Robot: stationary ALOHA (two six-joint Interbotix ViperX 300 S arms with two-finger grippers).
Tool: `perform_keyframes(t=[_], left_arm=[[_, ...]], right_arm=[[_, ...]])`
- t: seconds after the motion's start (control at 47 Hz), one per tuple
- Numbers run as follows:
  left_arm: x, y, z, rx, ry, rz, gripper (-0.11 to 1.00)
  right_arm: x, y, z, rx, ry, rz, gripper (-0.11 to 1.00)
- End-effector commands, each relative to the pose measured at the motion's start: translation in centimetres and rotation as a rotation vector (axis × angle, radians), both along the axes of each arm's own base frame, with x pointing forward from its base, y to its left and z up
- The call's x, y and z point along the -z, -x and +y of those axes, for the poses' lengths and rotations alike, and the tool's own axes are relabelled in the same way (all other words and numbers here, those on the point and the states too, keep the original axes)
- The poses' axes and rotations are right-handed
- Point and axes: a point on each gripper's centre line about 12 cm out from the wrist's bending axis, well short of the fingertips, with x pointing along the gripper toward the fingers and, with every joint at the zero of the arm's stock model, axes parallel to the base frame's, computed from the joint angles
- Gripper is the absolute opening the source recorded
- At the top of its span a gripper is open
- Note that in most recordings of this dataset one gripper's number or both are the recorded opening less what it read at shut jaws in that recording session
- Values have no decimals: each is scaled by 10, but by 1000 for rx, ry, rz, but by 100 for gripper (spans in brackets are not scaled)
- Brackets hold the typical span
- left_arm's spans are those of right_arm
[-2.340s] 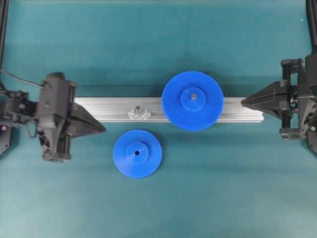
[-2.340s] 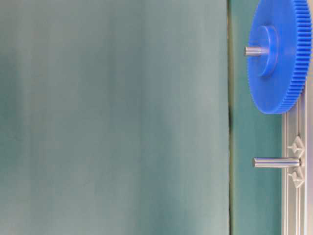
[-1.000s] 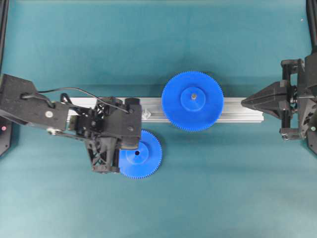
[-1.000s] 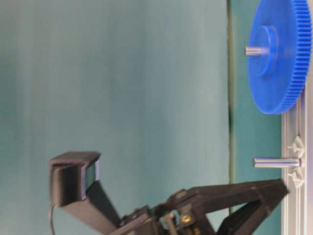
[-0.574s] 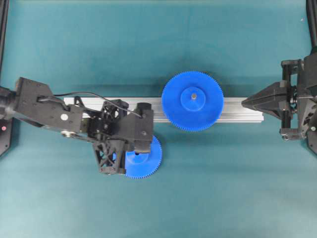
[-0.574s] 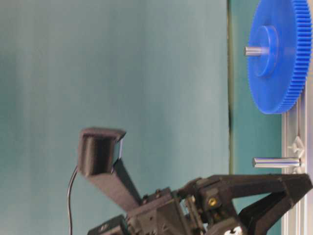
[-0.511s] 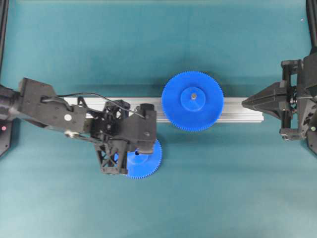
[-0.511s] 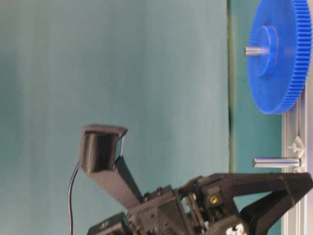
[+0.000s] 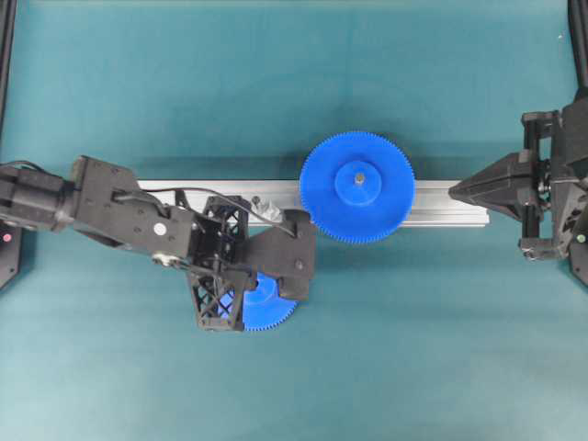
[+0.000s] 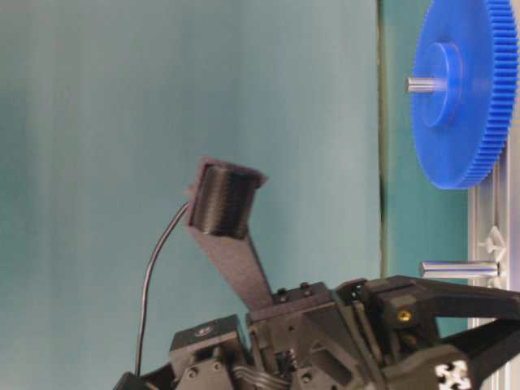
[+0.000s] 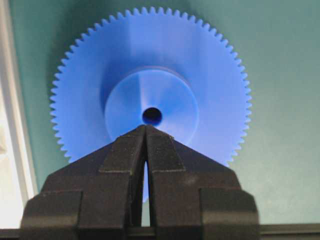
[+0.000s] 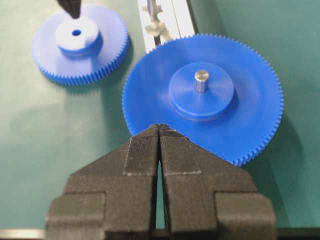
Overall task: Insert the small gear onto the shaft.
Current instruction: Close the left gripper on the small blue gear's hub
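**Left fingers pressed together over the small gear's hub**

The small gear (image 9: 266, 308) lies flat on the green bench (image 9: 294, 101), at 7 o'clock from the wide gear (image 9: 356, 187) and just below the aluminium rail (image 9: 441, 204). The left gripper (image 11: 146, 129) has its fingers (image 11: 125, 150) together, holding nothing, tips over the hub just below the centre hole in the left wrist view. Whether they touch the hub, I cannot tell. Overhead, the arm hides most of the gear; the wrist view shows most of it. The shaft (image 10: 459, 269) shows clearly in the table-level view, bare, on the rail. The right gripper (image 12: 159, 129), fingers together too, holds nothing, well apart at 3 o'clock.
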Motion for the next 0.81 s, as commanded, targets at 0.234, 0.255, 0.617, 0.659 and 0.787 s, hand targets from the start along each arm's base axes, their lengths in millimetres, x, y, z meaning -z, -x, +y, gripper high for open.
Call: perform_keyframes(t=[0.234,0.255,0.617,0.659,0.787], left_arm=[[-17,-10,-5,44,-11,-41,-1],[-17,-10,-5,44,-12,-40,-1],[-20,-12,-6,44,-11,-41,-1],[-20,-12,-6,44,-10,-41,-1],[-18,-11,-6,46,-13,-32,-1]], right_arm=[[-3,-2,-1,5,-6,-11,2],[-3,-2,-1,5,-4,-11,2],[-4,-2,-1,5,-6,-13,2],[-2,-1,0,6,-7,-8,2],[-2,-1,0,6,-7,-8,2]])
